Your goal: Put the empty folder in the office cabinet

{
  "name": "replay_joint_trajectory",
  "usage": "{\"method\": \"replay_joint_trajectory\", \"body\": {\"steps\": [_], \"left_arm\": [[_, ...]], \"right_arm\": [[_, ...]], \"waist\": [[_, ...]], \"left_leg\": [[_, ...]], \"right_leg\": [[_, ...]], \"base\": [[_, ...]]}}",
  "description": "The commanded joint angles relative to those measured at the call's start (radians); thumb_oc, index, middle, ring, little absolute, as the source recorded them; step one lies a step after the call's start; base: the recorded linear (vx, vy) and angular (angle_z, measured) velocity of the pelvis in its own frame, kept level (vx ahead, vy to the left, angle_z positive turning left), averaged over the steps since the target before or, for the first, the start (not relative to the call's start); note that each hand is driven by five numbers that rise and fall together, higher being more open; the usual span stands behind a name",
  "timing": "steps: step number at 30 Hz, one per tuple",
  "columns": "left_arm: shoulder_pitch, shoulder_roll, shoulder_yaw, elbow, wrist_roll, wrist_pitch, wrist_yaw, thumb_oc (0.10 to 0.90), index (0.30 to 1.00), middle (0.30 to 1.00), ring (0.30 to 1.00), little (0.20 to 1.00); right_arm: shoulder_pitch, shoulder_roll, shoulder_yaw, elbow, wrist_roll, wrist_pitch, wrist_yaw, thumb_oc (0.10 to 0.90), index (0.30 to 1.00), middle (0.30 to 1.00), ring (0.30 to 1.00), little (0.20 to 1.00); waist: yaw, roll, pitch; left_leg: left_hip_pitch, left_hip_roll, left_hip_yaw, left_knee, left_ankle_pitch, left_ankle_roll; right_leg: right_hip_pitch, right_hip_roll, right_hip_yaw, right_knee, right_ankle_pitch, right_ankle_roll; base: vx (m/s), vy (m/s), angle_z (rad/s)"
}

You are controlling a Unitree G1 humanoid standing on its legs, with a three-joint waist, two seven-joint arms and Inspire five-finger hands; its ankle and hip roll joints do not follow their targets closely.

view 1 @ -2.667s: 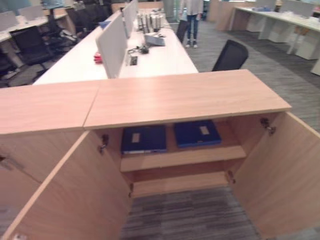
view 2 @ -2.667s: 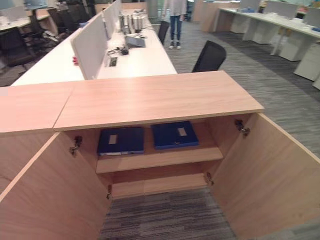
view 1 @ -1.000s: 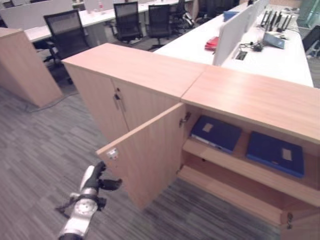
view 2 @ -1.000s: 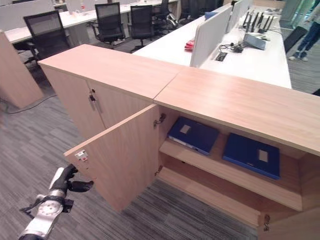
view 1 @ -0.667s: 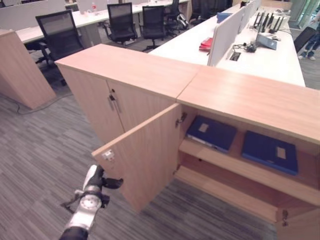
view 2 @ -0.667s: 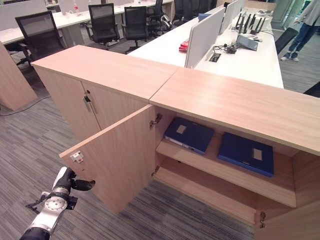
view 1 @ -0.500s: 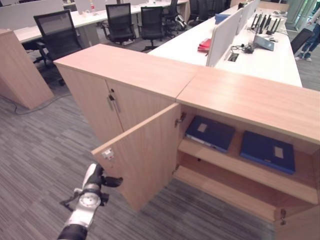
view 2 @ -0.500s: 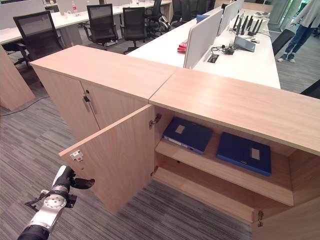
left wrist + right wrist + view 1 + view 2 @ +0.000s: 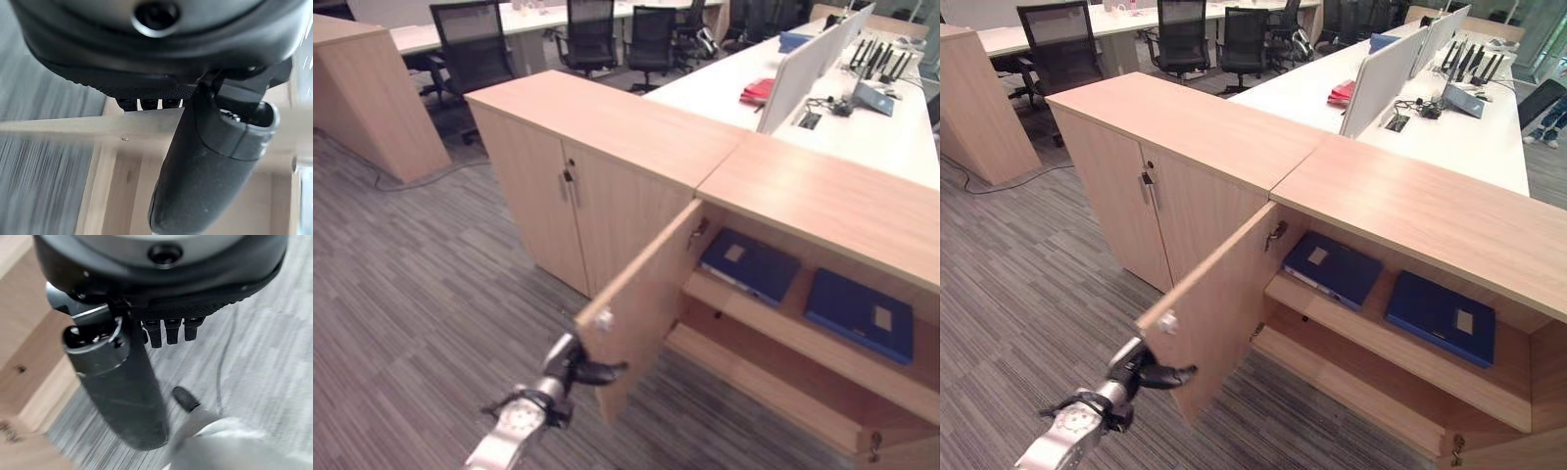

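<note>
Two blue folders lie flat on the upper shelf of the open office cabinet (image 9: 822, 186): one to the left (image 9: 751, 264), one to the right (image 9: 860, 315). The cabinet's left door (image 9: 651, 294) stands partly swung out. My left hand (image 9: 570, 364) is just below that door's outer upper corner, fingers straight and thumb sticking out under the edge. In the left wrist view the thumb (image 9: 210, 161) crosses the door's pale edge (image 9: 73, 127). My right hand (image 9: 122, 382) hangs open over the carpet beside a wooden panel and holds nothing.
A closed two-door cabinet (image 9: 578, 186) adjoins on the left, and another cabinet (image 9: 362, 98) stands farther left. Behind are white desks with a divider (image 9: 803, 69) and black office chairs (image 9: 470, 39). Grey carpet (image 9: 421, 294) lies open to the left.
The view has shifted. My left hand has moved up, to just below the door's upper corner. The left door has swung further toward shut.
</note>
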Motion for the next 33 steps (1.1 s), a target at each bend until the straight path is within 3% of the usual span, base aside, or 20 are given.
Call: {"method": "replay_joint_trajectory", "body": {"steps": [1, 5, 7, 9, 13, 20, 27, 32, 33], "left_arm": [[-0.211, -0.114, -0.104, -0.243, -0.040, -0.118, -0.212, 0.800, 0.900, 0.900, 0.900, 0.900], [-0.220, -0.115, -0.146, -0.245, -0.081, -0.107, -0.231, 0.800, 0.900, 0.900, 0.900, 0.900], [-0.228, -0.108, -0.150, -0.262, -0.089, -0.104, -0.228, 0.800, 0.900, 0.900, 0.900, 0.900], [-0.234, -0.110, -0.158, -0.260, -0.087, -0.091, -0.232, 0.800, 0.900, 0.900, 0.900, 0.900], [-0.240, -0.127, -0.153, -0.242, -0.082, -0.089, -0.224, 0.800, 0.900, 0.900, 0.900, 0.900], [-0.229, -0.146, -0.145, -0.222, -0.076, -0.086, -0.215, 0.800, 0.900, 0.900, 0.900, 0.900], [-0.159, -0.142, -0.094, -0.214, -0.083, -0.071, -0.188, 0.800, 0.900, 0.900, 0.900, 0.900], [-0.111, -0.132, -0.066, -0.188, -0.074, -0.063, -0.178, 0.800, 0.900, 0.900, 0.900, 0.900], [-0.101, -0.135, -0.048, -0.154, -0.051, -0.066, -0.170, 0.800, 0.900, 0.900, 0.900, 0.900]], "right_arm": [[-0.081, -0.022, 0.021, 0.049, 0.011, 0.001, -0.014, 0.800, 0.900, 0.900, 0.900, 0.900], [-0.071, -0.019, 0.010, 0.046, 0.026, 0.002, 0.002, 0.800, 0.900, 0.900, 0.900, 0.900], [-0.069, -0.016, 0.007, 0.061, 0.025, 0.005, 0.006, 0.800, 0.900, 0.900, 0.900, 0.900], [-0.061, -0.020, -0.004, 0.088, 0.016, 0.013, 0.009, 0.800, 0.900, 0.900, 0.900, 0.900], [-0.068, -0.018, -0.006, 0.104, 0.017, 0.015, 0.016, 0.800, 0.900, 0.900, 0.900, 0.900], [-0.075, -0.002, 0.012, 0.105, 0.043, 0.009, 0.010, 0.800, 0.900, 0.900, 0.900, 0.900], [-0.086, -0.023, -0.024, 0.101, 0.139, -0.011, -0.027, 0.800, 0.900, 0.900, 0.900, 0.900], [-0.102, -0.047, -0.045, 0.084, 0.183, -0.022, -0.049, 0.800, 0.900, 0.900, 0.900, 0.900], [-0.081, -0.051, -0.052, 0.074, 0.178, -0.017, -0.030, 0.800, 0.900, 0.900, 0.900, 0.900]], "waist": [[-0.067, -0.012, 0.001], [-0.091, -0.027, 0.031], [-0.093, -0.010, 0.025], [-0.090, -0.008, 0.010], [-0.079, -0.024, -0.029], [-0.101, -0.037, -0.055], [-0.171, -0.004, -0.063], [-0.200, 0.013, -0.059], [-0.223, 0.021, -0.052]], "left_leg": [[0.058, 0.027, -0.055, -0.007, -0.136, -0.025], [0.031, 0.033, -0.038, -0.007, -0.109, -0.027], [0.029, 0.062, -0.028, -0.007, -0.125, -0.030], [0.007, 0.087, 0.028, -0.007, -0.111, -0.037], [0.002, 0.103, 0.087, -0.007, -0.109, -0.044], [0.051, 0.135, 0.154, -0.003, -0.116, -0.063], [0.092, 0.209, 0.191, 0.036, -0.118, -0.100], [0.090, 0.243, 0.199, 0.097, -0.130, -0.115], [0.091, 0.253, 0.201, 0.131, -0.135, -0.116]], "right_leg": [[-0.077, -0.011, 0.012, -0.099, 0.156, 0.097], [-0.116, -0.032, 0.051, -0.092, 0.193, 0.107], [-0.100, -0.032, 0.082, -0.085, 0.161, 0.110], [-0.048, -0.072, 0.049, -0.071, 0.148, 0.108], [0.001, -0.084, 0.046, -0.088, 0.135, 0.110], [-0.013, -0.026, 0.080, -0.110, 0.058, 0.098], [-0.014, 0.068, 0.138, -0.107, -0.009, 0.044], [-0.009, 0.104, 0.170, -0.100, -0.037, 0.014], [-0.011, 0.112, 0.188, -0.073, -0.062, -0.006]], "base": [[-0.14, 0.030, 0.07], [-0.16, -0.018, -0.01], [-0.15, -0.066, -0.19], [-0.17, -0.091, -0.67], [-0.01, -0.075, -0.88], [0.11, -0.142, -0.69], [0.10, -0.166, -0.18], [0.08, -0.131, -0.18], [0.14, -0.150, -0.24]]}}
